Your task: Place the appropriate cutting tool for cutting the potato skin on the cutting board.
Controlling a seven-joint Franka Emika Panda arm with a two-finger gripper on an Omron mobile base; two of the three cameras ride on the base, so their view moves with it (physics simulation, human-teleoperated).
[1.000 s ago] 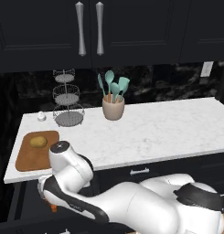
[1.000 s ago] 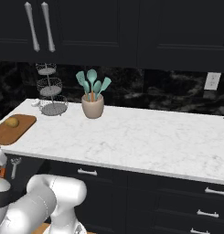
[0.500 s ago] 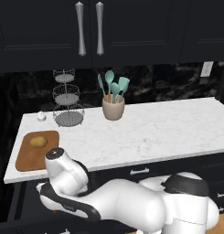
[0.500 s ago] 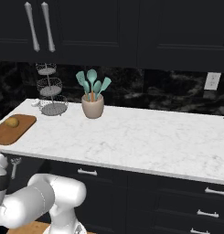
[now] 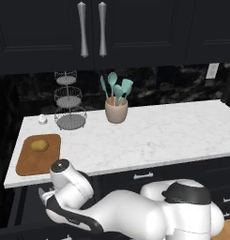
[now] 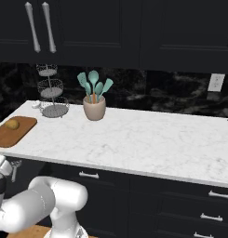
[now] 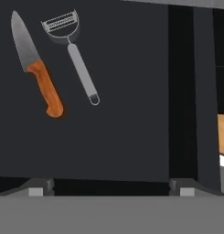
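Observation:
In the hand view the silver-grey peeler (image 7: 77, 59) lies on a dark flat surface, forked head toward the top of the picture. Just left of it lies the orange-handled knife (image 7: 38, 68). My gripper (image 7: 111, 187) hangs open above that surface, its fingertips (image 7: 40, 186) wide apart and well short of the peeler, with nothing between them. Up on the counter the reddish-brown cutting board (image 5: 27, 165) (image 6: 8, 135) lies at the left end, with the potato (image 5: 40, 145) (image 6: 12, 124) on it. My arm bends down below the counter's left front edge.
On the white marble counter (image 5: 149, 136) stand a wire tiered stand (image 5: 68, 105), a beige crock of teal utensils (image 5: 116, 105) and a small white shaker (image 5: 42, 119). Dark drawer fronts with handles (image 6: 90, 175) run under the counter; dark cabinets hang above.
My arm has swung further left and lower beneath the counter edge. The board, the potato and the counter items have not moved.

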